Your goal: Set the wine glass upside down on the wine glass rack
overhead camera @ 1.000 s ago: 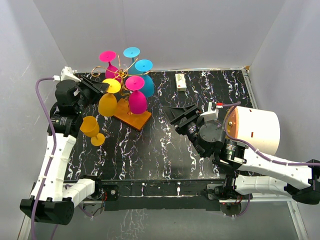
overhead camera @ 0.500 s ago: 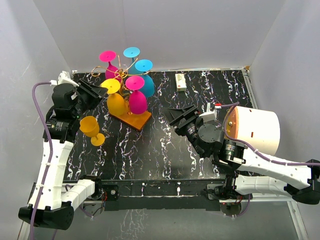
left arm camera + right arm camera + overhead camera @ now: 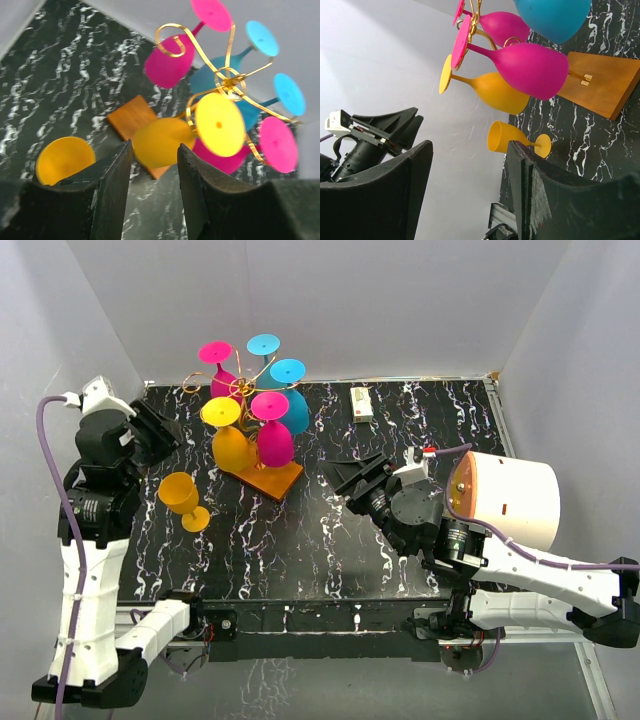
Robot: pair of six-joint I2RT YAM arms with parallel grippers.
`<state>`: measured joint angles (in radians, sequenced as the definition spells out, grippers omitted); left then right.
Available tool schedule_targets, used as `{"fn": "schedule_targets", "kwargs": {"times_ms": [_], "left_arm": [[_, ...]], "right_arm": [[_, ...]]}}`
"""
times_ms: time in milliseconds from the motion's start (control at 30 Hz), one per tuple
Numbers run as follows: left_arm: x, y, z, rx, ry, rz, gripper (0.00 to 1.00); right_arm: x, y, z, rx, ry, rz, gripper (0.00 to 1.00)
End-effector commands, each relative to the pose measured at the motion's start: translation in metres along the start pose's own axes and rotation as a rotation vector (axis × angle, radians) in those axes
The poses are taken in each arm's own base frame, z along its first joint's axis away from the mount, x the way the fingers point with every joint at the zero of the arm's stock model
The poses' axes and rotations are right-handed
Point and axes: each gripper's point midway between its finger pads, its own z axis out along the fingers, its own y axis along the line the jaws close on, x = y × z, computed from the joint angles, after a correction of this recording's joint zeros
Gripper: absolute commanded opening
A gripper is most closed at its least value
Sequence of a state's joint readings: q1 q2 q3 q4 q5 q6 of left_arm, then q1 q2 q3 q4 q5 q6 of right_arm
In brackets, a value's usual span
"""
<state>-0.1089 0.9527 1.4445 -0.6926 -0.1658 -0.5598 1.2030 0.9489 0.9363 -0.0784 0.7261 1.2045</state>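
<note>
So, wine glass rack: seen upper left of centre in the top view, with its orange-brown base laid flat on the black marbled table.
Hung yellow wine glass: carried upside down on a gold wire arm at the rack's left side, foot up and bowl down.
Other hung glasses: two pink wine glasses and two blue wine glasses are hooked on the remaining arms, also inverted.
Loose yellow wine glass: left standing upright on the table to the lower left of the rack, not touching it.
Left gripper: held at the left edge of the top view beside the rack, jaws spread, nothing caught between them, well off the hung glass.
Right gripper: pointed at the rack from the right of the base, jaws spread wide, nothing held.
Small white box: set near the table's far edge.
White cylinder: seen at the right edge of the table.
</note>
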Motion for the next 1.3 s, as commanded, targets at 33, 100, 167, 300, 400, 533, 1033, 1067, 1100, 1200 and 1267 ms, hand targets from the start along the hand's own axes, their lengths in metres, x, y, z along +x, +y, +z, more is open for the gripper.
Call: {"fn": "schedule_targets", "kwargs": {"times_ms": [33, 100, 167, 300, 400, 533, 1033, 1067, 1100, 1200, 1267], "left_arm": [[0.036, 0.051, 0.013, -0.210, 0.095, 0.119, 0.37], [0.054, 0.060, 0.023, -0.248, 0.164, 0.125, 0.37], [0.068, 0.065, 0.033, -0.265, 0.212, 0.126, 0.37], [0.087, 0.073, 0.050, -0.272, 0.271, 0.110, 0.41], [0.102, 0.086, 0.063, -0.305, 0.333, 0.087, 0.44], [0.121, 0.101, 0.076, -0.339, 0.412, 0.062, 0.44], [0.159, 0.126, 0.104, -0.378, 0.528, 0.080, 0.48], [0.161, 0.128, 0.105, -0.383, 0.528, 0.081, 0.47], [0.163, 0.129, 0.107, -0.385, 0.527, 0.082, 0.46], [0.170, 0.136, 0.109, -0.407, 0.541, 0.092, 0.37], [0.172, 0.139, 0.109, -0.419, 0.550, 0.099, 0.28]], "right_arm": [[-0.001, -0.003, 0.000, 0.006, -0.007, 0.002, 0.59], [-0.003, -0.003, -0.001, 0.011, -0.011, -0.007, 0.59], [-0.008, -0.002, -0.002, 0.013, -0.022, -0.020, 0.60], [-0.018, -0.005, -0.006, 0.026, -0.055, -0.036, 0.60], [-0.023, -0.009, -0.008, 0.035, -0.075, -0.041, 0.60], [-0.028, -0.010, -0.009, 0.040, -0.090, -0.051, 0.60], [-0.035, -0.009, -0.011, 0.029, -0.116, -0.052, 0.60], [-0.034, -0.009, -0.012, 0.028, -0.115, -0.052, 0.60], [-0.034, -0.009, -0.012, 0.028, -0.114, -0.051, 0.60], [-0.035, -0.009, -0.013, 0.028, -0.115, -0.048, 0.60], [-0.035, -0.010, -0.013, 0.029, -0.115, -0.048, 0.60]]}}
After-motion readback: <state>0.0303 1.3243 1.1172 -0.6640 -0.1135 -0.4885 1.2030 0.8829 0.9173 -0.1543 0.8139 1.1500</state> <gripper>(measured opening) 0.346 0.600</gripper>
